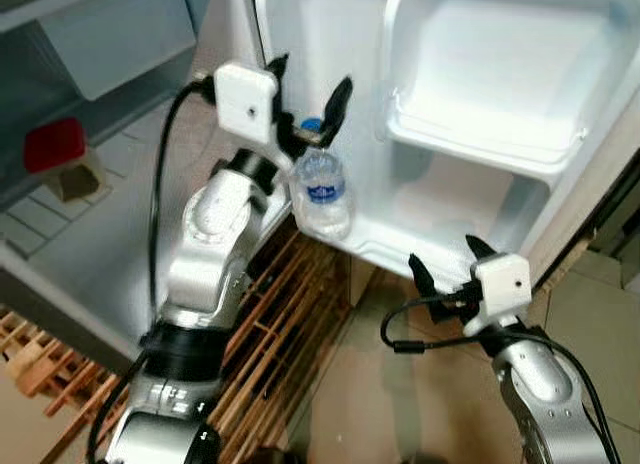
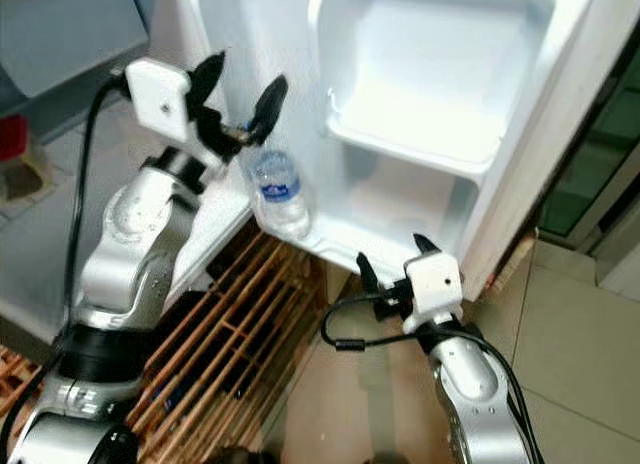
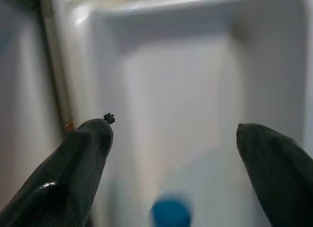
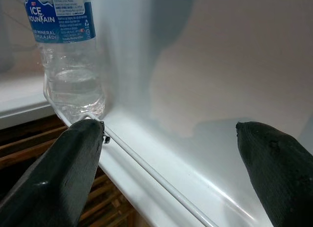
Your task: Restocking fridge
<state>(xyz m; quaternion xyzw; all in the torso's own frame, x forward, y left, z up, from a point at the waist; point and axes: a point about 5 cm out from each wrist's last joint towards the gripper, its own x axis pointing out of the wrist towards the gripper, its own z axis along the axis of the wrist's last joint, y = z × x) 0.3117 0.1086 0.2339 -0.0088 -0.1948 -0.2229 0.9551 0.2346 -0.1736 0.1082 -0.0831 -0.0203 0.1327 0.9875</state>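
A clear water bottle (image 1: 322, 189) with a blue cap and blue label stands upright in the bottom shelf of the open fridge door (image 1: 480, 104), at its left end. My left gripper (image 1: 308, 99) hovers open just above the bottle's cap, fingers apart and not touching it; the blurred blue cap (image 3: 170, 213) lies below the fingertips in the left wrist view. My right gripper (image 1: 450, 262) is open, low in front of the door's bottom shelf, holding nothing. The right wrist view has the bottle (image 4: 68, 56) off to one side on the white shelf.
The door's upper bin (image 1: 500, 94) is white and holds nothing. A wooden slatted pallet (image 1: 270, 324) lies under the fridge on the tiled floor. A red object (image 1: 53, 144) sits on a fridge shelf at the left.
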